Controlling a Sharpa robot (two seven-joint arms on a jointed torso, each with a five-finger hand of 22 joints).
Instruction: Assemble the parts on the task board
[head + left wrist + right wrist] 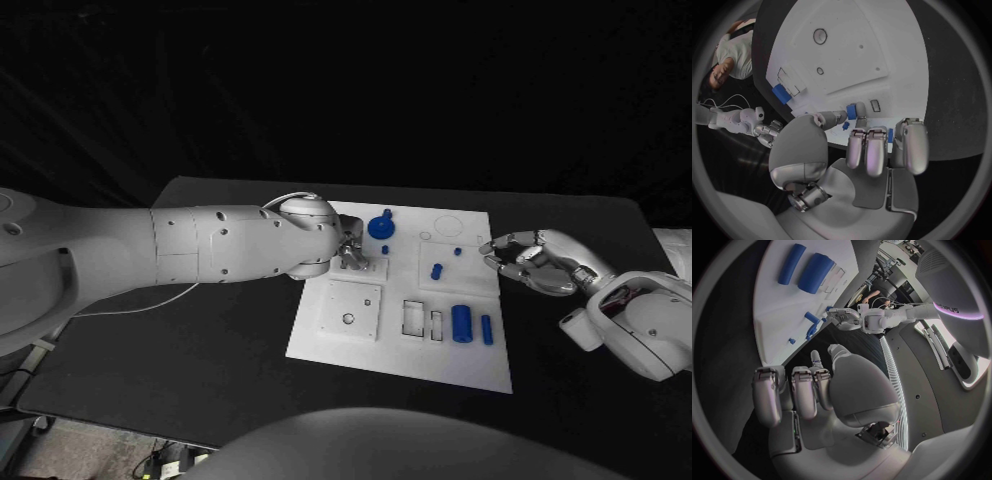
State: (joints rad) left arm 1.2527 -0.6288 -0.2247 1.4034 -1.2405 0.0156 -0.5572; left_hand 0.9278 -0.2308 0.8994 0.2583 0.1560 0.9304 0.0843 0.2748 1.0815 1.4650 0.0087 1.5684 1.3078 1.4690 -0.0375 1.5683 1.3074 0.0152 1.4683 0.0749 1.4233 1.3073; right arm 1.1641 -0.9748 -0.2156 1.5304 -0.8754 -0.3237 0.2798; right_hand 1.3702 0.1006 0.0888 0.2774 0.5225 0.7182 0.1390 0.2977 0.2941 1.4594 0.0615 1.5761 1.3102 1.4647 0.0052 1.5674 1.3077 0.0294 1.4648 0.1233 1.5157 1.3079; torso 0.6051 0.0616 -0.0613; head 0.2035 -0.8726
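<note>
Left hand point(351, 255) is hovering over the task board point(361, 350), fingers closed on a blue part. Right hand point(531, 260) is curling closed, empty. Judgement: left should be lowering the part squarely.

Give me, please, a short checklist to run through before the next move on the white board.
1. Left hand over the board: ok.
2. Left hand holds a part: ok, a blue one between its fingers.
3. Right hand clear of the board: ok, at its right edge, fingers curled, holding nothing.
4. Blue round knob on the board beside the left hand: ok.
5. Two blue cylinders lie loose on the board: ok.
</note>
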